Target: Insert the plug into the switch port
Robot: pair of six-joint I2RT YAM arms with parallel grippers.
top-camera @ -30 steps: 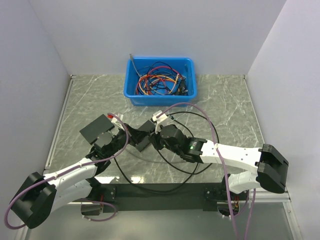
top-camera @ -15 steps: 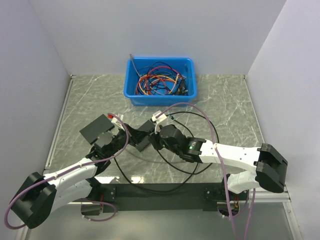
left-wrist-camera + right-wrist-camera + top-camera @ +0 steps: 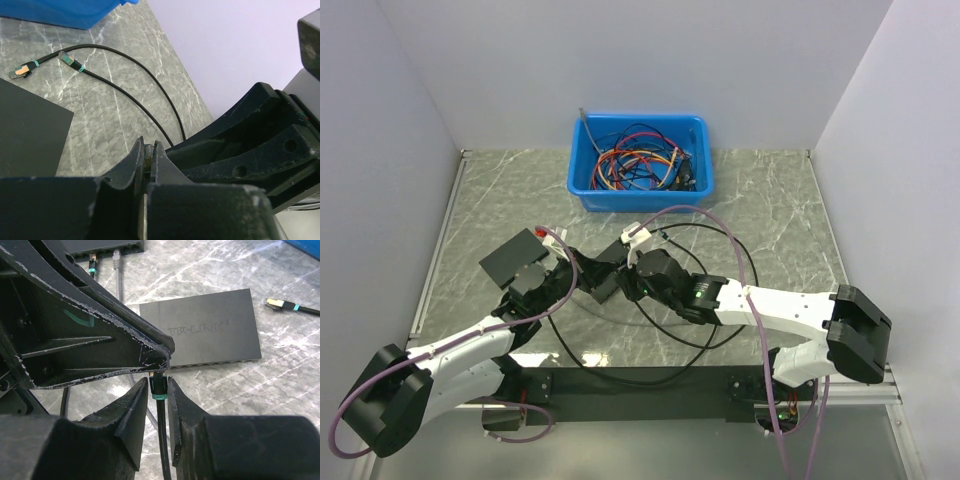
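Note:
The plug (image 3: 158, 385), black with a teal boot, stands between my right gripper's (image 3: 158, 390) fingers, its cable (image 3: 162, 440) running back toward the camera. My left gripper (image 3: 148, 152) is shut on the plug's front end; gold contacts show between its fingers (image 3: 161, 160). The left gripper's fingers (image 3: 100, 340) cross the right wrist view from the left and meet the plug's tip. The black TP-LINK switch (image 3: 210, 335) lies flat just beyond, port side facing me. In the top view both grippers, left (image 3: 588, 272) and right (image 3: 620, 280), meet at the table's middle beside that switch (image 3: 610, 252).
A second black switch (image 3: 100, 245) with cables plugged in lies farther off, at the left in the top view (image 3: 508, 258). Loose cable plugs (image 3: 20, 70) lie on the marble. A blue bin (image 3: 640, 160) of cables stands at the back. A black cable loop (image 3: 720, 300) circles the right arm.
The right gripper has opened slightly. The left arm has stayed almost still.

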